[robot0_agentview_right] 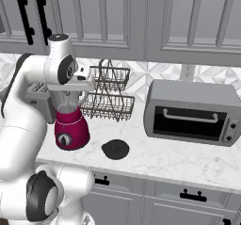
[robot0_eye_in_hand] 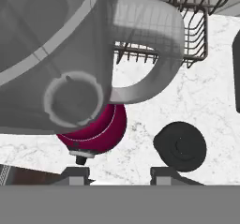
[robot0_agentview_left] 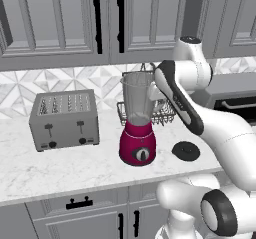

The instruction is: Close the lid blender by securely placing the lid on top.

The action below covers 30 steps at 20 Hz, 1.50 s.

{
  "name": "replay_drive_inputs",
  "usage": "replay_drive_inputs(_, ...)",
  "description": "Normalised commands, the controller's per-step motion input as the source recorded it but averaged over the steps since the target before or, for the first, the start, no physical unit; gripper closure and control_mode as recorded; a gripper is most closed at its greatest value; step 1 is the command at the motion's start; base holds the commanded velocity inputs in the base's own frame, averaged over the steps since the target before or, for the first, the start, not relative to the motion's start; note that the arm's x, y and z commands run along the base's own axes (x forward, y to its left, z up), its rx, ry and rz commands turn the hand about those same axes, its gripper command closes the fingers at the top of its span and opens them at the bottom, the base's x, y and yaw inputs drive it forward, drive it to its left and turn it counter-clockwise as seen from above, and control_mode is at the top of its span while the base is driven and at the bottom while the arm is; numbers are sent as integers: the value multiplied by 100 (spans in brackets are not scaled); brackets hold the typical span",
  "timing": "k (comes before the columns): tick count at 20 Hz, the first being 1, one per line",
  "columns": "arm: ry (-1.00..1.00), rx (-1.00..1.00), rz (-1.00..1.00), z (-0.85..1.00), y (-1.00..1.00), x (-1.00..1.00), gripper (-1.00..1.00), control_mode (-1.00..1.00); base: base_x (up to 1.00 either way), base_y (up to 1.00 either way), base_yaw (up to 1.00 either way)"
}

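Observation:
The blender (robot0_agentview_left: pixel 137 142) stands on the counter: a magenta base with a dial knob under a tall clear jar (robot0_agentview_left: pixel 136 97) whose mouth is uncovered. The black round lid (robot0_agentview_left: pixel 185 151) lies flat on the marble to the blender's right, near the front edge. In the hand view I look down on the jar (robot0_eye_in_hand: pixel 56 54), its handle (robot0_eye_in_hand: pixel 154 45), the magenta base (robot0_eye_in_hand: pixel 96 131) and the lid (robot0_eye_in_hand: pixel 180 146). My gripper (robot0_eye_in_hand: pixel 119 175) hangs above the jar's handle side, open, with nothing between its fingers. The hand (robot0_agentview_right: pixel 82 80) sits level with the jar top.
A grey toaster (robot0_agentview_left: pixel 64 119) stands left of the blender. A wire dish rack (robot0_agentview_right: pixel 108 97) is behind it against the wall, and a toaster oven (robot0_agentview_right: pixel 193 112) sits to the right. Upper cabinets hang close above. The counter's front edge (robot0_agentview_left: pixel 100 190) runs just before the blender.

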Motion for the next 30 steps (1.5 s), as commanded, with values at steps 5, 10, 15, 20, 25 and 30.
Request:
replay_drive_inputs(5,3,8,-7,-21,-40,-1,-100,-100,0,0,0)
replay_drive_inputs(10,25,4,-16,-86,-77,0,-100,-100,0,0,0)
replay_drive_inputs(15,32,-2,-23,-100,-93,2,-100,-100,0,0,0)
replay_drive_inputs(20,26,-2,-20,-82,-28,10,-100,-100,0,0,0)
replay_drive_inputs(25,0,0,-6,-50,0,5,-100,-100,0,0,0)
replay_drive_inputs(30,0,-1,-5,-61,0,0,-100,-100,0,0,0)
